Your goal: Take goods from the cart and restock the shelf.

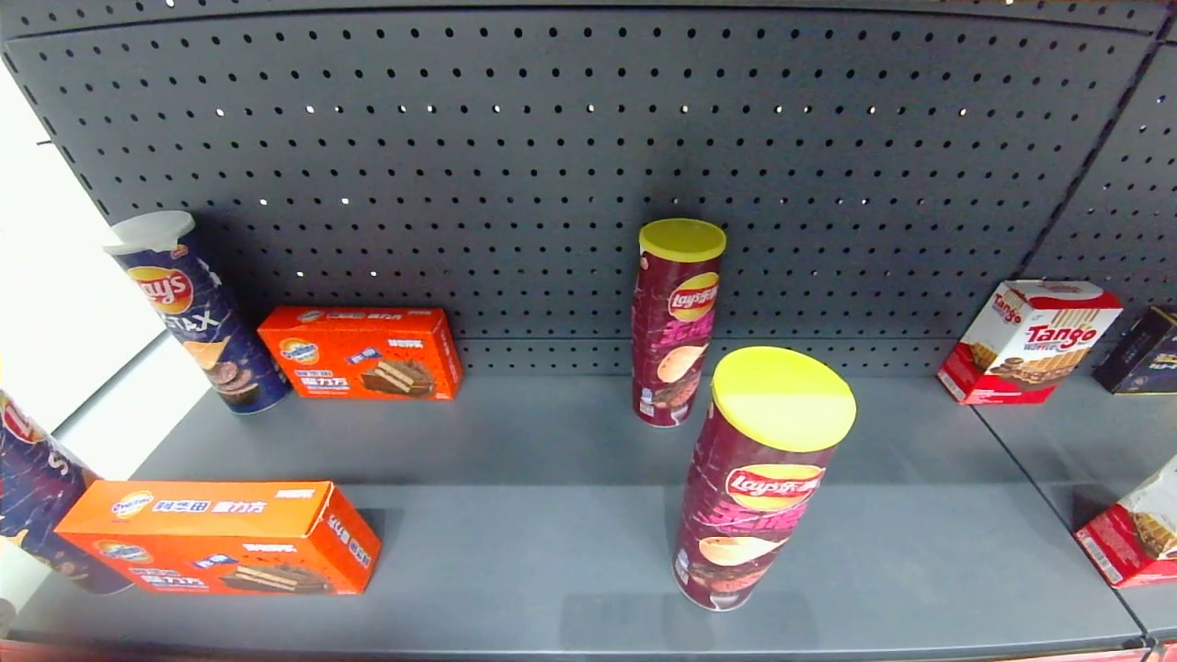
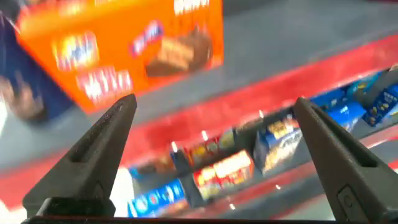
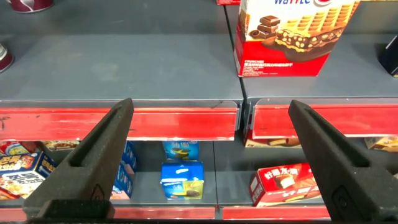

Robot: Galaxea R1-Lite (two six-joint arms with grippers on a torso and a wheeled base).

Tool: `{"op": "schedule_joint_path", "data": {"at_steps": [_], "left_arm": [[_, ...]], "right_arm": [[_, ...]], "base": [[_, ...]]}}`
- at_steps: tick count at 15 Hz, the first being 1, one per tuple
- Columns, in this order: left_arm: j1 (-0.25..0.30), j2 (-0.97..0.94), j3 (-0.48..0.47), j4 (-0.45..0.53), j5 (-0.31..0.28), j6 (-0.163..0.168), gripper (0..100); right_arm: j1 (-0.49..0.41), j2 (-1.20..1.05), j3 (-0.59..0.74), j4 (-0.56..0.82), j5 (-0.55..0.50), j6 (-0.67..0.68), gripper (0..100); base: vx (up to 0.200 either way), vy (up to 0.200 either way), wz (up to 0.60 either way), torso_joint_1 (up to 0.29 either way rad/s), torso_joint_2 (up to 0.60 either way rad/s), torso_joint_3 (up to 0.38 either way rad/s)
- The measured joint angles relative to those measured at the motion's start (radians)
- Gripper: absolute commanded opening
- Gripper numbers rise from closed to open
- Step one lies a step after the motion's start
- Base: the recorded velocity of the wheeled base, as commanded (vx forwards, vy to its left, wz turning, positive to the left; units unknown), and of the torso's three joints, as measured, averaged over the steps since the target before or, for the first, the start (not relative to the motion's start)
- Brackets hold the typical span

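1. The left pincer point(image 2: 214, 102) is wide open and holds nothing. The orange box point(image 2: 124, 43) lies just beyond its fingers, near the front edge of the shelf point(image 1: 552, 542), more toward one finger than centred in the gap. I think an advance from here can push the box deeper or turn it, because only one finger would meet it first.
2. A blue can point(image 1: 41, 487) stands touching, or almost touching, that orange box on the side away from the pincer. If the box is pushed, this tall can may tip over.
3. The purple can point(image 1: 759, 478) with a yellow lid stands upright near the front of the shelf, between the two arms' working places. It is tall and narrow, so I judge that a passing arm could knock it off the shelf.
4. The right pincer point(image 3: 210, 104) is also wide open and empty. It faces the red edge strip point(image 3: 174, 121) of the shelf. A straight advance at this height would hit the strip and not reach the board.
5. The wafer box point(image 3: 292, 34) stands on the board beyond the strip, near the front, opposite the outer finger of the right pincer. New goods set down here could shove it.
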Motion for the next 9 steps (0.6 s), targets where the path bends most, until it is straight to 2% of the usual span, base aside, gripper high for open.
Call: {"op": "schedule_joint_path", "data": {"at_steps": [1, 2, 3, 4, 5, 8, 9], "left_arm": [[0.006, -0.026, 0.000, -0.006, 0.041, -0.018, 100], [0.008, -0.045, 0.001, -0.005, 0.092, -0.023, 100], [0.010, -0.059, 0.001, 0.013, 0.168, -0.021, 100], [0.010, -0.068, 0.001, 0.055, 0.207, -0.022, 100], [0.011, -0.074, -0.001, 0.067, 0.227, -0.029, 100], [0.011, -0.082, 0.001, 0.058, 0.230, -0.087, 100], [0.011, -0.084, 0.001, 0.058, 0.230, -0.093, 100]], "right_arm": [[0.000, 0.000, 0.000, 0.000, 0.000, 0.000, 100], [0.000, 0.000, 0.000, 0.000, 0.000, 0.000, 100], [0.000, 0.000, 0.000, 0.000, 0.000, 0.000, 100], [0.000, 0.000, 0.000, 0.000, 0.000, 0.000, 100], [0.000, 0.000, 0.000, 0.000, 0.000, 0.000, 100], [0.000, 0.000, 0.000, 0.000, 0.000, 0.000, 100], [0.000, 0.000, 0.000, 0.000, 0.000, 0.000, 100]], "base": [[0.000, 0.000, 0.00, 0.000, 0.00, 0.000], [0.000, 0.000, 0.00, 0.000, 0.00, 0.000], [0.000, 0.000, 0.00, 0.000, 0.00, 0.000], [0.000, 0.000, 0.00, 0.000, 0.00, 0.000], [0.000, 0.000, 0.00, 0.000, 0.00, 0.000], [0.000, 0.000, 0.00, 0.000, 0.00, 0.000], [0.000, 0.000, 0.00, 0.000, 0.00, 0.000]]}}
